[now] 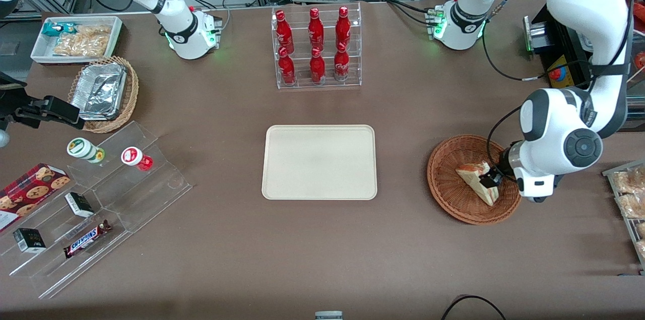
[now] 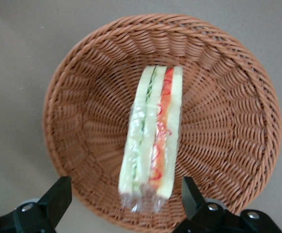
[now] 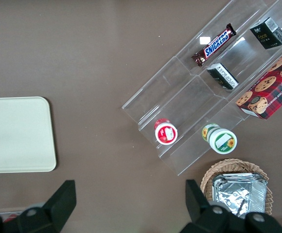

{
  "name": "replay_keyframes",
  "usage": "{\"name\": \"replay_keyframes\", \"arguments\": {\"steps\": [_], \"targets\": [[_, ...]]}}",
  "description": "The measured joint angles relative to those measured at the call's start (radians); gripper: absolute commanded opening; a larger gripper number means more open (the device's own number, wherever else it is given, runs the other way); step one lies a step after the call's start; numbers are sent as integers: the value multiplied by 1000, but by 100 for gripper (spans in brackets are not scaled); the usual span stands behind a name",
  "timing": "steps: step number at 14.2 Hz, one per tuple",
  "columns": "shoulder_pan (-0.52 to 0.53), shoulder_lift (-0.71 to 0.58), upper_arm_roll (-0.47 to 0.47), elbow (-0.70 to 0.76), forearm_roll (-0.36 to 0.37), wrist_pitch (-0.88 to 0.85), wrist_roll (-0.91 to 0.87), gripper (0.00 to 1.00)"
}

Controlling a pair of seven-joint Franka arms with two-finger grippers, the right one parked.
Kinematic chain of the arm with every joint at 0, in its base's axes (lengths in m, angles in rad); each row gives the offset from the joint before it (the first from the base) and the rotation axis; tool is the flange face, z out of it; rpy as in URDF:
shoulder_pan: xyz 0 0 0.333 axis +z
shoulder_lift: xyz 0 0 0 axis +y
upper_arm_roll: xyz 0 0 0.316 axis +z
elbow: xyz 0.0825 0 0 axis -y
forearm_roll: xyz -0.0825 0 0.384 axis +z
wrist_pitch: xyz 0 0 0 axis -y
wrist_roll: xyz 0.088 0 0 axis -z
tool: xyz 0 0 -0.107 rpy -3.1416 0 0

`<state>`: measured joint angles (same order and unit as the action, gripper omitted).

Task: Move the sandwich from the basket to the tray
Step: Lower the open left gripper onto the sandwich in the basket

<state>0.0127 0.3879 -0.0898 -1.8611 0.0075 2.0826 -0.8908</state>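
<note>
I see the tray, a flat cream rectangle with rounded corners and a low rim, bare at the table's middle, with the basket well apart from it at about its three o'clock in the front view, toward the working arm's end. The basket is round, shallow, reddish-brown wicker, its ribbed weave sloping gently to the floor. The sandwich lies in it on edge, a wedge of pale bread showing a green layer and an orange-red layer, wrapped in clear film that bunches at the end nearest the gripper. That gripper hangs just above the basket with its fingers spread, one on each side of the wedge's blunt end, grasping nothing yet. I judge the step in hand to be the grasp. To do it well I would lower straight down until the pads sit level with the bread faces, keeping clear of the wicker rim at six o'clock in the wrist view, then close gently across the flat bread sides so the layers are pressed together rather than sheared. The film looks slick and the bread soft, so I would squeeze lightly and lift slowly, watching for slip.
</note>
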Motion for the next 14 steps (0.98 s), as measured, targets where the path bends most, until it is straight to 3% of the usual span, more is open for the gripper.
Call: {"name": "replay_keyframes", "arguments": {"steps": [6, 7, 10, 12, 14], "targets": [[0, 25, 0, -88, -3, 145, -2, 100], [0, 34, 0, -100, -3, 169, -2, 91], [0, 73, 0, -107, -3, 210, -3, 37], [-1, 76, -1, -103, -3, 215, -3, 26], [-15, 75, -5, -83, -3, 214, -3, 26]]}}
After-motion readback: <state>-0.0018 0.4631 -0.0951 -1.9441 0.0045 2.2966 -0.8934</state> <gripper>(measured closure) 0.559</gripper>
